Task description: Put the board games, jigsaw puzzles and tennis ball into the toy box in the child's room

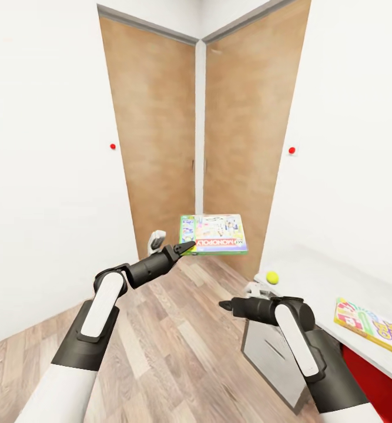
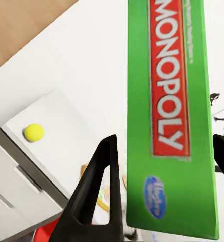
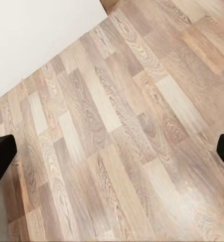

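My left gripper (image 1: 188, 247) is shut on the near edge of the Monopoly board game (image 1: 214, 233), a green-edged white box held flat in the air before the wooden doors. In the left wrist view the box's green side with the red title (image 2: 171, 116) stands between the black fingers (image 2: 98, 191). The tennis ball (image 1: 272, 277) (image 2: 33, 132) lies on the pale table (image 1: 313, 282) at the right. Another board game (image 1: 372, 326), printed green, yellow and red, lies flat further along the table. My right gripper (image 1: 225, 305) (image 3: 113, 154) hangs open over the wood floor, holding nothing.
Two wooden doors (image 1: 160, 135) meet in the corner ahead, between white walls. The table's dark grey cabinet section (image 1: 272, 352) stands behind and slightly left of my right arm, with a red seat (image 1: 375, 382) to the right of the arm. Wood-plank floor (image 1: 178, 352) lies open to the left and ahead.
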